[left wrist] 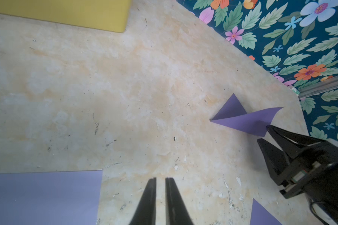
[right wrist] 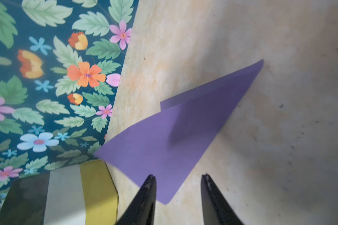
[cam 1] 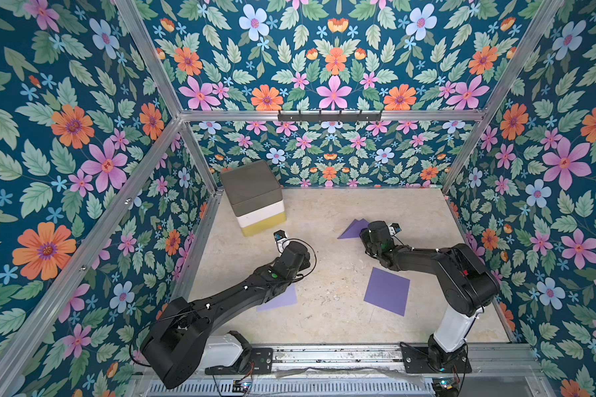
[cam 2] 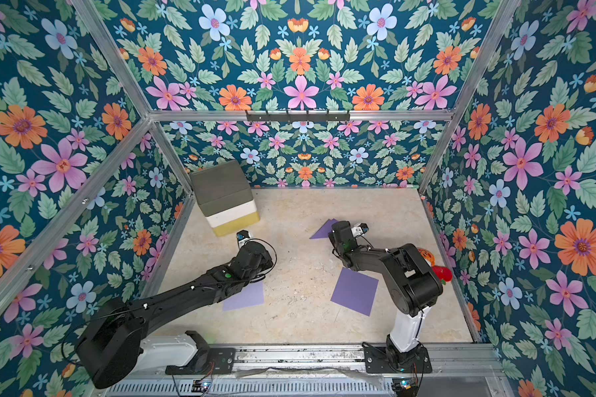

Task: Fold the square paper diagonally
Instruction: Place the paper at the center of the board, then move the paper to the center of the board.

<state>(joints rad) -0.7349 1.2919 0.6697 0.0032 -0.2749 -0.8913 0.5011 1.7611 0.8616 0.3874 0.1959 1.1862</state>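
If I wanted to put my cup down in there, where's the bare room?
Barest: the middle of the table, between the pale sheet and dark sheet. Also the far strip right of the box. Crowded by the folded paper, where the right gripper hovers.

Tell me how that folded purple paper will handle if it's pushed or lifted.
The folded paper is probably light and floppy: its upper flap curls up, so the crease looks soft. Pushed, it would likely slide on the table or buckle. Lifted by one corner, it may spring open.
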